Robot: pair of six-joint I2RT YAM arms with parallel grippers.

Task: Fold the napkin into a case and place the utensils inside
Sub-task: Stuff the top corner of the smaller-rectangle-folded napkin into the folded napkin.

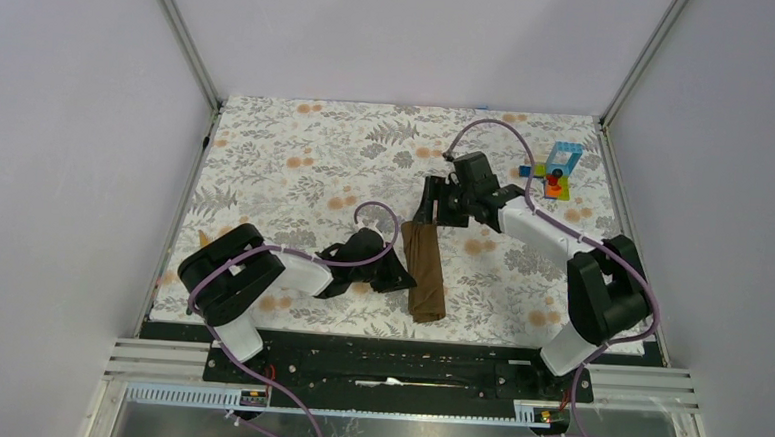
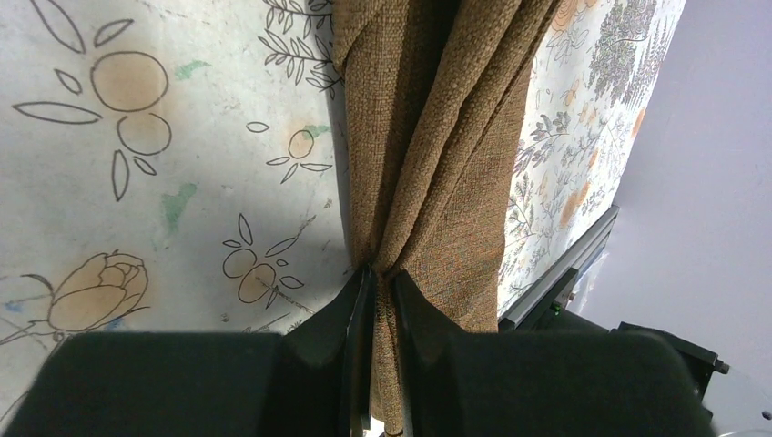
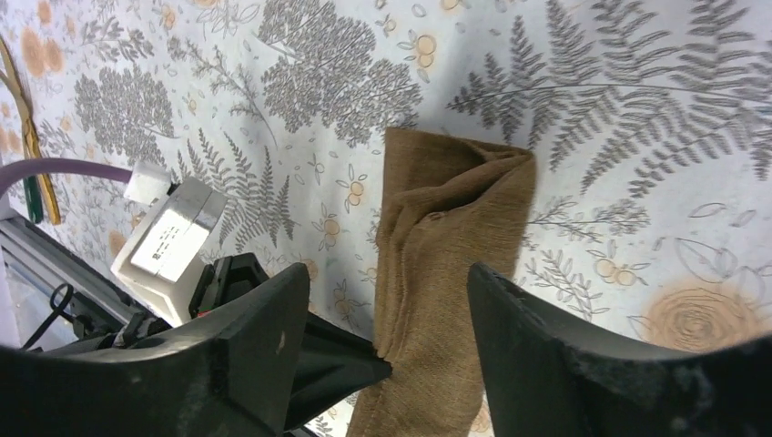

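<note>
The brown napkin (image 1: 427,271) lies folded into a narrow strip running from mid-table toward the near edge. My left gripper (image 1: 400,276) is shut on the strip's left side; in the left wrist view the fabric (image 2: 437,137) bunches into a pinch between the fingertips of the gripper (image 2: 380,278). My right gripper (image 1: 429,203) hovers over the strip's far end, open, its fingers standing either side of the napkin (image 3: 455,218) with gaps around it (image 3: 390,273). Thin yellow utensils (image 3: 27,137) lie at the table's left edge (image 1: 204,239).
A small stack of colourful toy blocks (image 1: 556,172) stands at the back right of the floral table covering (image 1: 317,155). A metal rail (image 1: 406,370) runs along the near edge behind the napkin's near end. Grey walls enclose the table.
</note>
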